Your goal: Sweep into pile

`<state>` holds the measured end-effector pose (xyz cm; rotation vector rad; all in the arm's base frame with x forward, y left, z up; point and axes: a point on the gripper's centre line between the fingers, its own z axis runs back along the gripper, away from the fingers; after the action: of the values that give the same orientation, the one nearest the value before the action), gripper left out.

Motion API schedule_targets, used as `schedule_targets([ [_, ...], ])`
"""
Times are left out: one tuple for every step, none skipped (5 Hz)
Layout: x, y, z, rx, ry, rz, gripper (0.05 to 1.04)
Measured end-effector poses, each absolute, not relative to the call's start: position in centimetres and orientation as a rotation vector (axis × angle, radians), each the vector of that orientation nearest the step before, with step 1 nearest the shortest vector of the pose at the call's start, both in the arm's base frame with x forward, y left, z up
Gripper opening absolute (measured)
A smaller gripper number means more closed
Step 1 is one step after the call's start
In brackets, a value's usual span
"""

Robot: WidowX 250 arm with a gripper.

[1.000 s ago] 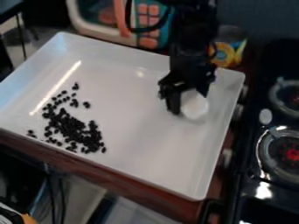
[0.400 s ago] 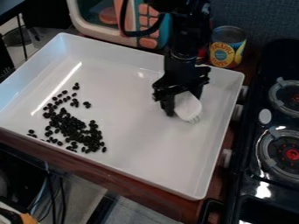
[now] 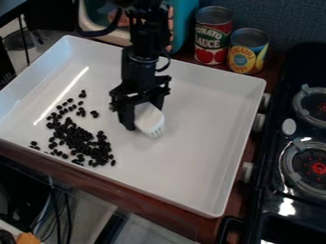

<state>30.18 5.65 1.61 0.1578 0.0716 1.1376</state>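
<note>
Above the middle of the white tray [image 3: 200, 124], slightly left: one black gripper [image 3: 142, 116], fingers closed on a white brush [image 3: 150, 119], bristles angled down. Left of the brush, apart from it: black beans [image 3: 79, 140], densest toward the near edge, looser ones trailing toward the far edge. Beyond the far edge: toy microwave [image 3: 185, 21], red can [image 3: 212, 38], yellow-and-blue can [image 3: 248, 51]. Along the right edge: black stove [image 3: 275, 167].
</note>
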Motion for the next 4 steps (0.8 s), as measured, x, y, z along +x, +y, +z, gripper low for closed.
schedule_targets([
  [28.2,8.0,2.5,0.188,0.085,1.206,0.726],
  [26.7,8.9,1.8,0.223,0.088,1.219,0.726],
  [25.5,9.8,1.6,0.244,0.087,1.232,0.727],
  [26.0,9.0,2.7,0.188,0.069,1.224,0.726],
])
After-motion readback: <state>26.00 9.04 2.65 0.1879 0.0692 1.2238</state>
